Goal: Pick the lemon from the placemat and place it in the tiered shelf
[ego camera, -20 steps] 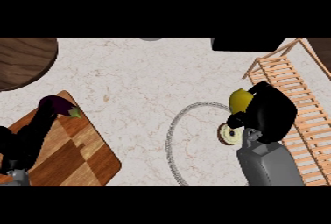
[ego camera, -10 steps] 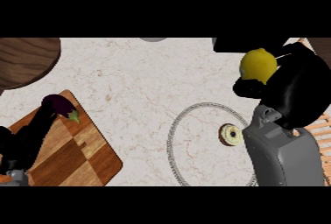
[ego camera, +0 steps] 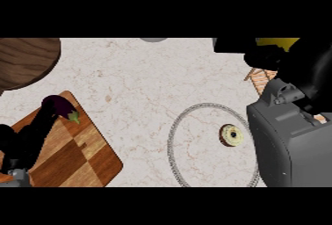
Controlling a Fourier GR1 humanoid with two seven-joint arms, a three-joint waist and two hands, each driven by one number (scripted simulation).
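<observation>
The yellow lemon (ego camera: 279,42) shows only partly at the picture's top right, with my right hand (ego camera: 280,58) curled round it from below. Hand and lemon are high above the wooden tiered shelf (ego camera: 262,80), of which only a small slatted piece shows beside my grey right forearm (ego camera: 285,143). The round pale placemat (ego camera: 174,132) with its grey rim lies at centre right, and my forearm hides its right part. My left hand (ego camera: 26,136) rests open at the lower left.
A small ring-shaped pastry (ego camera: 231,135) lies on the placemat. A checkered wooden cutting board (ego camera: 81,151) at the lower left carries a purple eggplant (ego camera: 58,107), just at my left fingertips. A dark wooden round top (ego camera: 26,57) fills the upper left corner.
My right hand has risen with the lemon up and to the right, from over the placemat to the picture's top edge. The forearm now covers most of the shelf. The left hand stayed still.
</observation>
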